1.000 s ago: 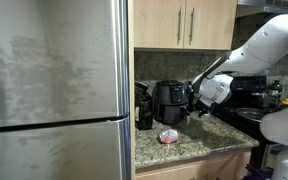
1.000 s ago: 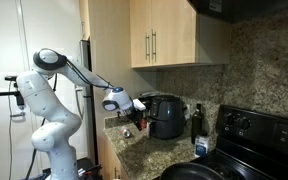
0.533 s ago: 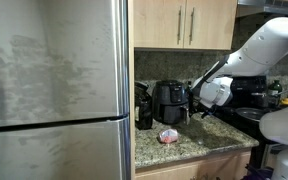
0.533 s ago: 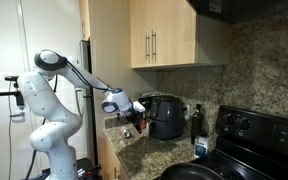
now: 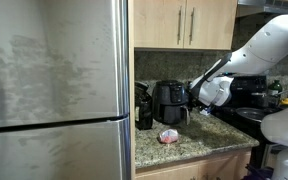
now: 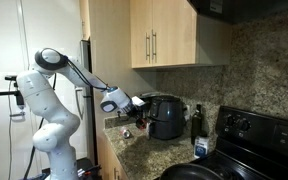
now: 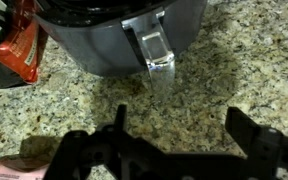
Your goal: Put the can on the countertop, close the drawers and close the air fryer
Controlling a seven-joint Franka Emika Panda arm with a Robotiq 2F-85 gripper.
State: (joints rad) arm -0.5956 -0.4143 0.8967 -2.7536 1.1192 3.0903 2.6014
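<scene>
Can (image 5: 168,136) sits on bench (image 5: 216,141), drawers (image 5: 184,22) look shut; end effector (image 7: 180,125) released and empty, facing air fryer (image 7: 104,30), whose basket likely needs a last push.

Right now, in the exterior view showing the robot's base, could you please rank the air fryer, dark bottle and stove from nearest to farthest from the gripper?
From the open gripper:
1. air fryer, right beside it.
2. dark bottle, past the air fryer, by the wall.
3. stove, at the far end.
</scene>
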